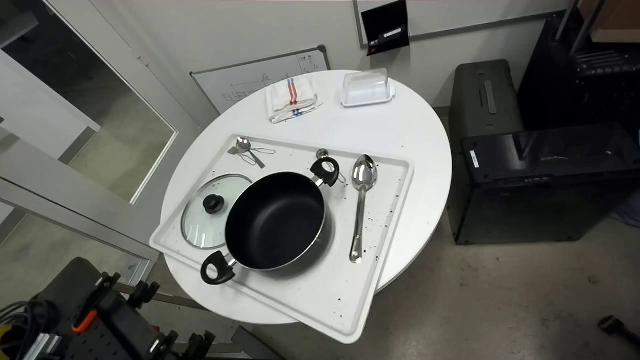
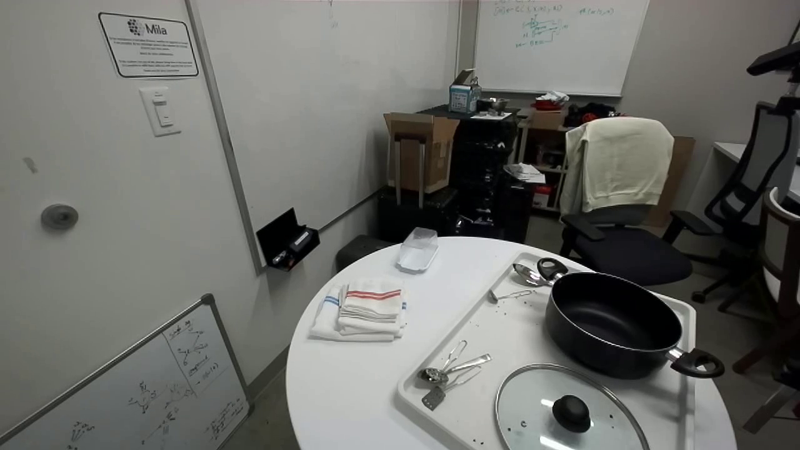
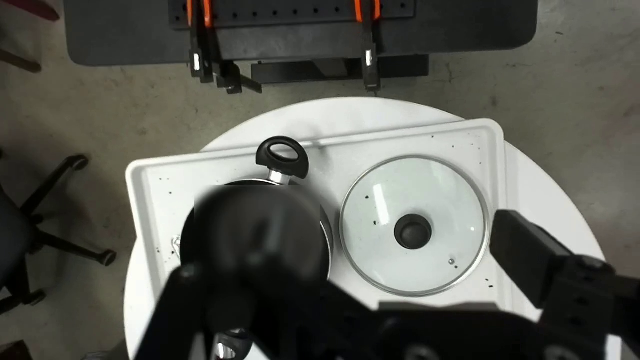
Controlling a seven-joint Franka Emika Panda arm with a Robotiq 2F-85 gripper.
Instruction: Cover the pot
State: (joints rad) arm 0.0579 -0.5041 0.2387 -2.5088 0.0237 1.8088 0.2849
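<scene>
The one word I can make out is "Mila" [image 2: 156, 29], in dark letters beside a logo [image 2: 136, 27] at the top of the black-edged notice [image 2: 151, 70] on the wall [image 2: 94, 144], in an exterior view; the lines of print [image 2: 153, 55] under it are too small to read. The small whiteboard [image 2: 125, 406] leaning against the wall carries handwriting [image 2: 205, 382] and little diagrams [image 2: 144, 395], and the whiteboard at the back [image 2: 587, 65] has green writing [image 2: 528, 9] and a sketch [image 2: 545, 30], neither legible. White labels [image 1: 392, 33] on the black holder [image 1: 382, 20] and the black case [image 1: 545, 190], and print on the teal box [image 2: 461, 99], are too blurred to read.
</scene>
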